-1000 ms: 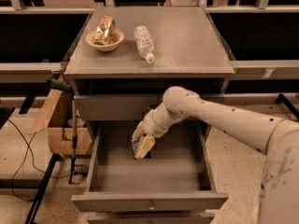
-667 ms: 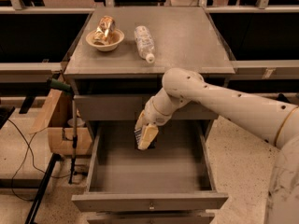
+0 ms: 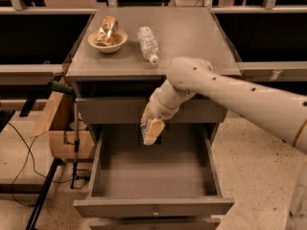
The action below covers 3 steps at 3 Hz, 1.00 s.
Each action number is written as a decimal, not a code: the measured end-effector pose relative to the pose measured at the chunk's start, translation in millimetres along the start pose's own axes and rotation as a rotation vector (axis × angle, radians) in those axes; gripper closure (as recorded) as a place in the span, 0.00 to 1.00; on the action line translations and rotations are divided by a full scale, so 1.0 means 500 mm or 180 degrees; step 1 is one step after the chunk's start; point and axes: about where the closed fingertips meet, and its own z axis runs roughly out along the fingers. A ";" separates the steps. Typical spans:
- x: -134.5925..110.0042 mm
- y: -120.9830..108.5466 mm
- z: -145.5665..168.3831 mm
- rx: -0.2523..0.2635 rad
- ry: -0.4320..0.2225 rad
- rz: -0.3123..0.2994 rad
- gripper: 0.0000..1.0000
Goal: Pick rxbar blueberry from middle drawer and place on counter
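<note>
Evidently the carrying step is in hand: the rxbar blueberry (image 3: 145, 128) is gripped in the pincer (image 3: 152, 128), which is closed narrowly on it and is hung above the open middle drawer (image 3: 153, 207), in front of the shut upper drawer (image 3: 110, 111). For the next move, a lift clear of the tabletop (image 3: 192, 37) edge is called for, then a release on a bare patch away from the bowl (image 3: 93, 41) and the bottle (image 3: 147, 43). One bar, one bowl, one bottle, three drawers and one pincer are counted.
</note>
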 end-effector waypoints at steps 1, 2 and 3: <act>-0.055 -0.036 -0.149 0.0314 0.0352 0.0032 1.00; -0.075 -0.090 -0.336 0.0706 0.0581 0.0263 1.00; -0.075 -0.090 -0.334 0.0702 0.0581 0.0261 1.00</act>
